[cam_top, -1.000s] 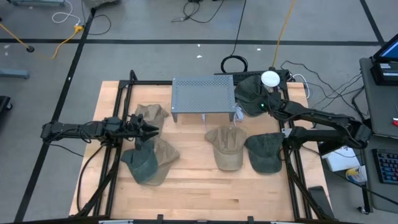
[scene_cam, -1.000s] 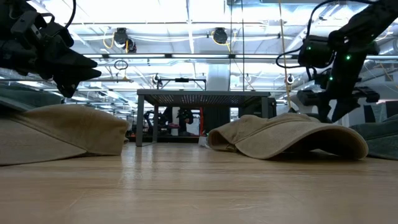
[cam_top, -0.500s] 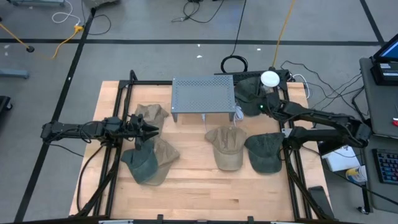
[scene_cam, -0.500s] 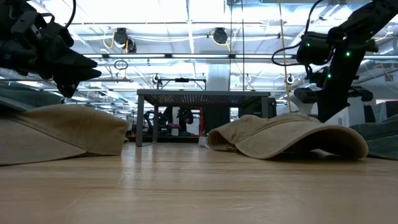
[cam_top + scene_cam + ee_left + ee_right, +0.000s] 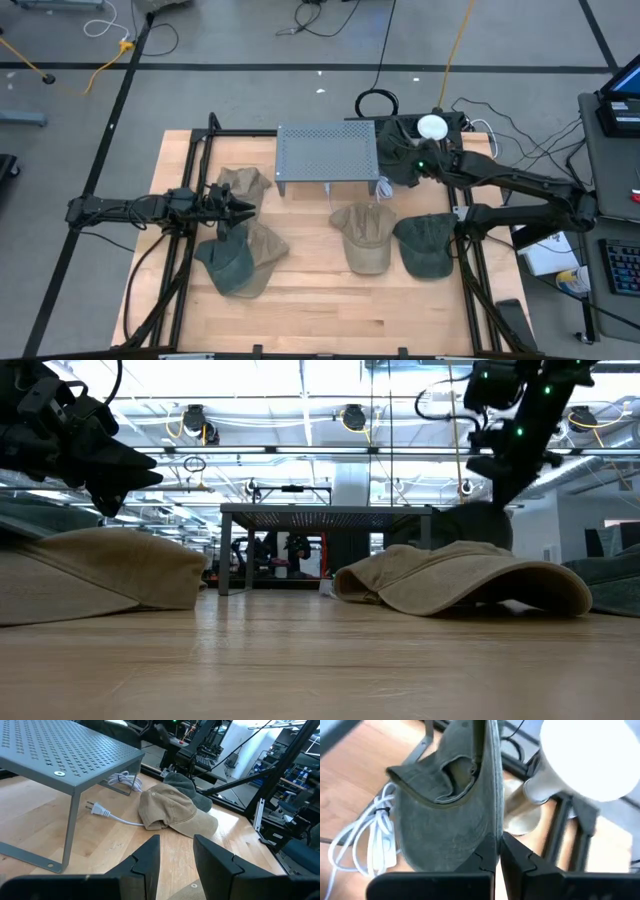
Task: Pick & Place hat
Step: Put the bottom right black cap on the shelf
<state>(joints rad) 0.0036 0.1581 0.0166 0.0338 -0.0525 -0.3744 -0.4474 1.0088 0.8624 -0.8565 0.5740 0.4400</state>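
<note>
At the table's far right corner, roughly the one o'clock position in the high view, a dark green hat (image 5: 400,158) is held pinched by its brim between the closed fingers of the right gripper (image 5: 418,166); in the right wrist view the fabric (image 5: 452,805) is seen clamped edge-on between the two dark fingers, with the crown hanging beyond them. In the low view the same hat (image 5: 462,526) is observed lifted clear of the table, suspended beneath the right gripper (image 5: 497,472) and level with the rack top. A grey perforated metal rack (image 5: 327,156) is noted at twelve o'clock, immediately beside the held hat, with a white cable (image 5: 383,184) lying at its right foot. A white round-headed lamp (image 5: 432,127) is recorded just beyond the right gripper. On the wooden table (image 5: 320,300), a tan hat (image 5: 362,235) and a second dark green hat (image 5: 425,246) are found side by side at about four o'clock, a tan hat (image 5: 243,181) at ten o'clock, and a green hat overlapping a tan one (image 5: 240,258) at eight o'clock. The left gripper (image 5: 238,208) is held at nine o'clock above these, its fingers parted and empty, as confirmed in the left wrist view (image 5: 175,862).
</note>
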